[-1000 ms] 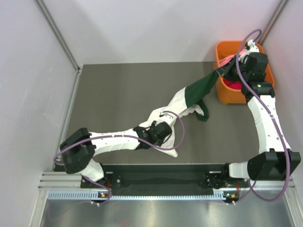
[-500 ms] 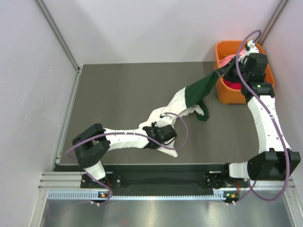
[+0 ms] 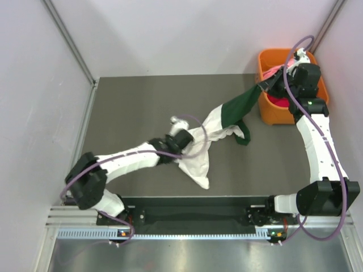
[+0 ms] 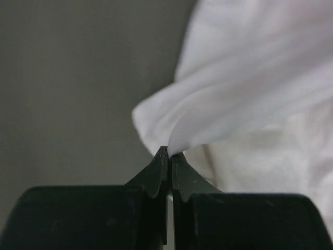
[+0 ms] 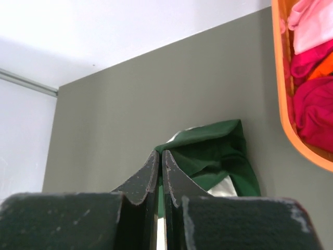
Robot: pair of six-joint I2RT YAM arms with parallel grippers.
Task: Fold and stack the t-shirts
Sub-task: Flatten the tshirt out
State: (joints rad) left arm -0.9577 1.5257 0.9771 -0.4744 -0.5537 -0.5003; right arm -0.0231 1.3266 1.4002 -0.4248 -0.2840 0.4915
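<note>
The cream-white part of a white-and-green t-shirt point(image 3: 199, 158) lies rumpled on the grey table, running from mid table toward the front edge. My left gripper point(image 3: 174, 121) is shut on a fold of it, and the white cloth point(image 4: 244, 99) rises from the fingertips in the left wrist view. The dark green part of the same t-shirt point(image 3: 238, 110) hangs stretched from my right gripper point(image 3: 262, 86), which is shut on its corner by the orange bin; its lower end joins the white part. In the right wrist view the green cloth point(image 5: 213, 156) hangs below the shut fingers. No lettering shows.
An orange bin point(image 3: 266, 113) stands at the back right of the table and holds pink and red cloth point(image 5: 312, 104). White walls enclose the table at the left, back and right. The table's front edge lies near the white part's lower tip.
My left gripper has moved away from the front edge toward the middle of the table, pulling the white part's fold up and back. The right arm and the green part have stayed in place.
</note>
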